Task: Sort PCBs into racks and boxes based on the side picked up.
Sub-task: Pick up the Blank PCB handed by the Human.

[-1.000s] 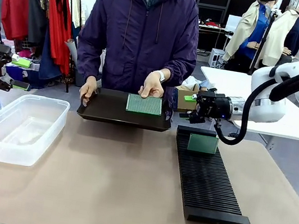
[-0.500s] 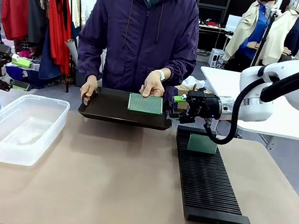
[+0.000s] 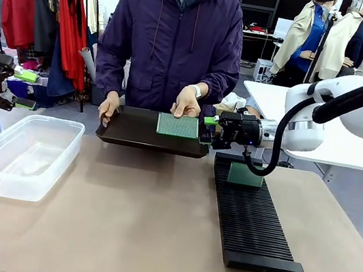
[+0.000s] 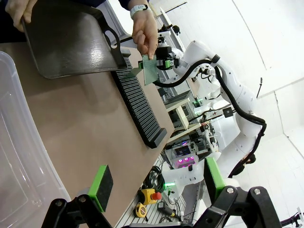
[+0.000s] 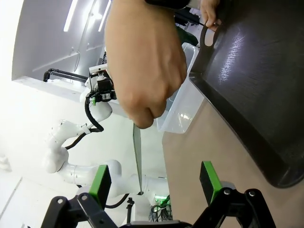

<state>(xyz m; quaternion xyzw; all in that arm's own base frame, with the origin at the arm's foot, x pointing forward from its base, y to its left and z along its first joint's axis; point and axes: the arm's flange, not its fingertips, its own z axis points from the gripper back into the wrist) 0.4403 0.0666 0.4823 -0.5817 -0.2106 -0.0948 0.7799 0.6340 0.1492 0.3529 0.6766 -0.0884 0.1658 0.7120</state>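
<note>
Right pincer (image 3: 208, 130) — black, green-padded, jaws fully apart, holding nothing — sits level just beside the right edge of the thin green rectangular circuit board (image 3: 177, 126). A person's hand (image 3: 187, 102) props that board over the flat dark tray (image 3: 127, 133) at the far side of the surface (image 3: 119, 223). Board judged light, stiff, slick-faced and edge-fragile. Take the free right edge, clamping both faces, clear of the hand. Left pincer (image 4: 156, 183) open, empty — far left.
</note>
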